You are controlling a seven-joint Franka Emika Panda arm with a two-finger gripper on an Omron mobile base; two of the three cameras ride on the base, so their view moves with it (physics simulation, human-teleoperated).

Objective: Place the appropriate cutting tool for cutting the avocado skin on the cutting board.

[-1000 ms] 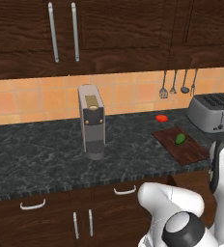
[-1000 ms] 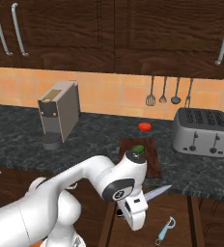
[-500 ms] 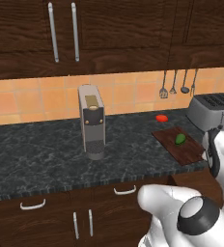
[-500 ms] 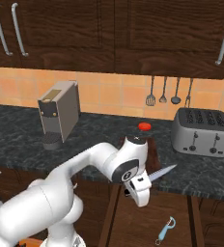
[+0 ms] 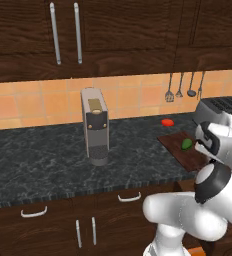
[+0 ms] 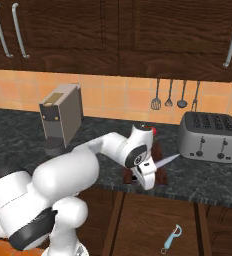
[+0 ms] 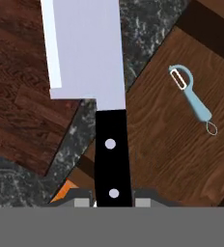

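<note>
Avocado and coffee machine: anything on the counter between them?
No. In the left base view, the counter between the coffee machine and the avocado is bare; the avocado lies on the board.

dark wood cabinets [image 5: 118,30], orange tile backsplash [image 5: 33,102], black marble counter [image 5: 38,160].

Base cams behind arm, L/R, share counter [image 5: 48,160]; hand cam close, looks along knife [image 7: 92,82]
</note>
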